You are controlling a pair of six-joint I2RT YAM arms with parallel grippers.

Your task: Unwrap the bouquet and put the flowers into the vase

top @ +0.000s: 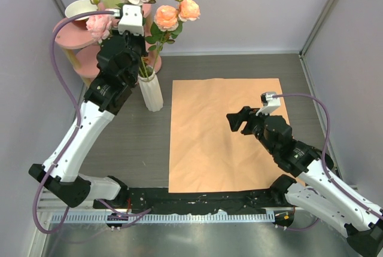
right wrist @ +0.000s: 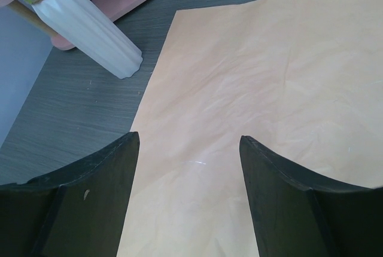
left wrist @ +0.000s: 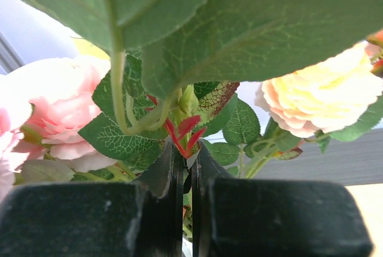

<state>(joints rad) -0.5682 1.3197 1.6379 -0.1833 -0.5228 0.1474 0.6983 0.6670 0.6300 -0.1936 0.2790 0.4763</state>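
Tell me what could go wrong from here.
1. Left gripper seems shut on the flowers; pulling away unreleased could drag blooms out or tip the narrow vase.
2. The left arm crowds the vase; a sideways retreat might knock it.
3. Right gripper, open over the paper, could snag it.

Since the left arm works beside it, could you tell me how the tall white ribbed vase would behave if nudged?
The tall white ribbed vase looks narrow and top-heavy under the pink and peach roses, so it probably tips easily. It looks hard and rigid, likely breakable if it falls.
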